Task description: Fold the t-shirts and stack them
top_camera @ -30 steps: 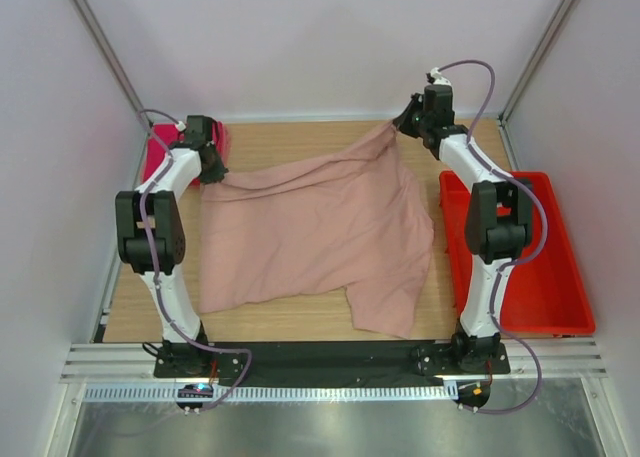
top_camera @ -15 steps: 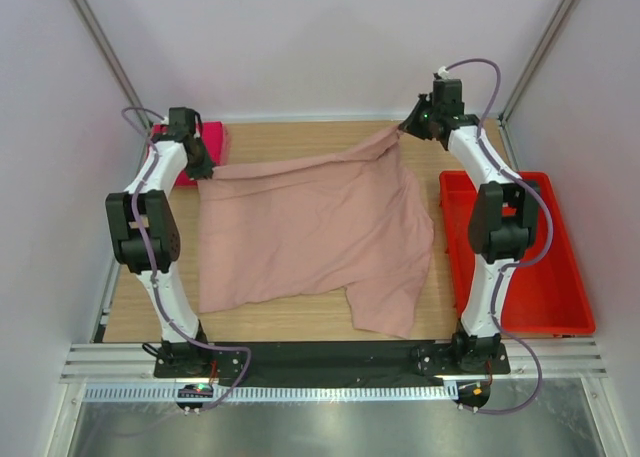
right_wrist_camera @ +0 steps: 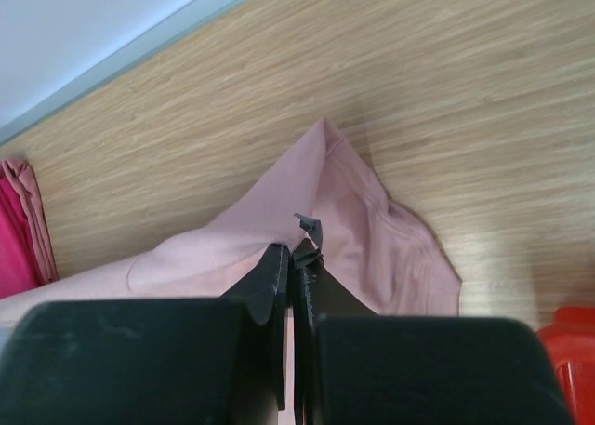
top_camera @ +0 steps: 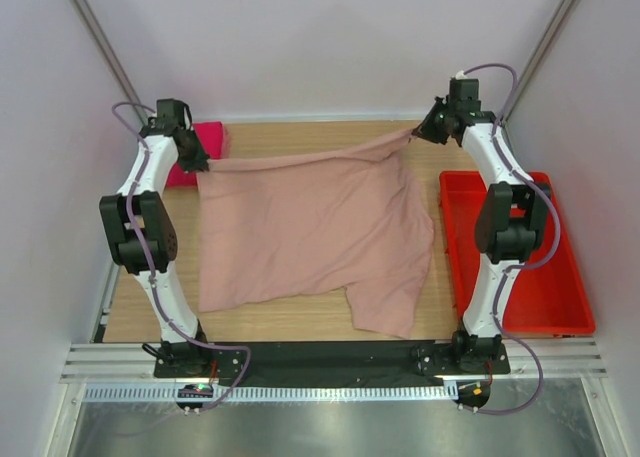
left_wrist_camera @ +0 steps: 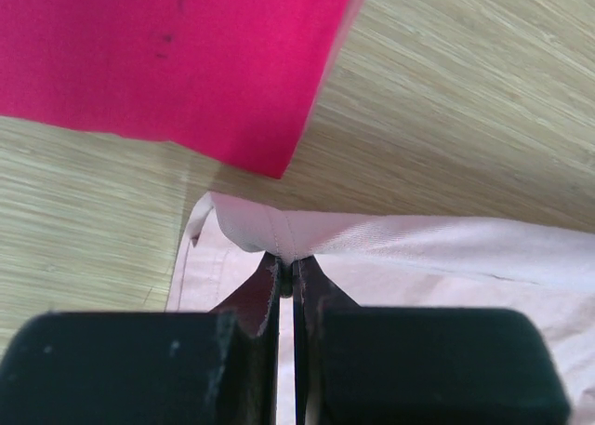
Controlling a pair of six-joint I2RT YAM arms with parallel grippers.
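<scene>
Pink shirt (top_camera: 310, 227) tight in left end effector (left_wrist_camera: 286, 272) and right end effector (right_wrist_camera: 296, 250), clearest wrist-close

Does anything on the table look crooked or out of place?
The pink shirt lies askew. Its far edge is held between the left claw and right claw, but its near hem is uneven, with one flap jutting out on the right. Nothing looks torn or spilled.
</scene>
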